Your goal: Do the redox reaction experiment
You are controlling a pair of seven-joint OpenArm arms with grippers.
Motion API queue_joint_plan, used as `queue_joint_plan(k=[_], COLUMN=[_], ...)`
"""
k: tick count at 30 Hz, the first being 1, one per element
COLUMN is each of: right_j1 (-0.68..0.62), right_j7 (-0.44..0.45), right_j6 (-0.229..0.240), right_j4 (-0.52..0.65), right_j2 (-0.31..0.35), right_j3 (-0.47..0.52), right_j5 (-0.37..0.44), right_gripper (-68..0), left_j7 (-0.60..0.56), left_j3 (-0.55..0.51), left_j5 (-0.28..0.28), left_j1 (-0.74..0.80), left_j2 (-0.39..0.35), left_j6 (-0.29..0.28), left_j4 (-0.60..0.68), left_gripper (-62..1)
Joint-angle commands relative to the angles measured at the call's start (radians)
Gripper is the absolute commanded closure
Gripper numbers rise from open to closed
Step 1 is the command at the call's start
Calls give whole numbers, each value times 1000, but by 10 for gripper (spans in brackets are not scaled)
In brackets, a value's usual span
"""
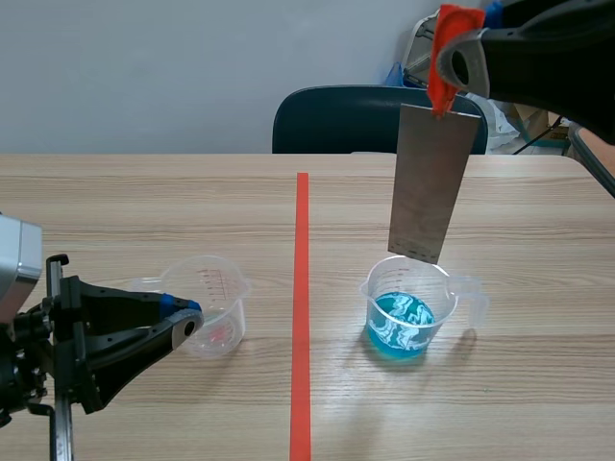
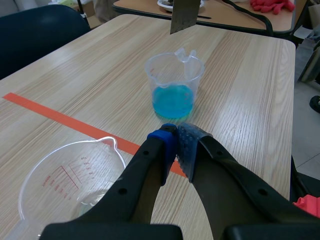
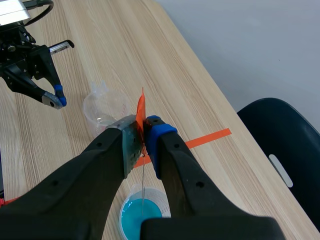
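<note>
A grey metal plate (image 1: 431, 182) hangs upright from my right gripper (image 1: 444, 82), which is shut on its orange-taped top end high above the table. The plate's lower edge sits just over the rim of a clear cup holding blue liquid (image 1: 408, 307), right of the red tape line. In the right wrist view the plate (image 3: 142, 187) is seen edge-on between the pads, with the blue cup (image 3: 141, 216) below. My left gripper (image 1: 187, 317) rests low at the left, shut on nothing, beside an empty clear measuring cup (image 1: 207, 303). The left wrist view shows that cup (image 2: 65, 182) beside the gripper (image 2: 176, 145) and the blue cup (image 2: 173, 85) ahead.
A dark blue chair (image 1: 356, 120) stands at the table's far edge. A red tape line (image 1: 302, 307) runs down the table's middle. Another table with red gloves (image 2: 272, 5) lies beyond the table's end in the left wrist view.
</note>
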Motion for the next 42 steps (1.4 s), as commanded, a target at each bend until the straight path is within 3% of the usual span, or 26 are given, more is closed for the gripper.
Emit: queue_joint_plan(k=[1,7,13,28,42], right_j1=[9,9,9,9,9], right_j7=[15,15,15,15,15], right_j6=[7,7,7,7,7], right_j4=[10,10,10,10,10], right_j2=[10,10,10,10,10], right_j3=[14,14,14,14,14], right_j5=[14,14,14,14,14], right_gripper=[-8,-8,-8,-8,-8], left_j7=[-16,6,74,201,259], left_j3=[-10,-10,-10,-4,41], left_j5=[-10,-9,-5,129,153], left_j1=[-9,-89,-170,-225,-221], left_j2=[3,22,74,261,363], left_j6=[21,26,-29,-95,-97], left_j4=[6,6,6,6,5], left_gripper=[-14,-17,-17,-17,-17])
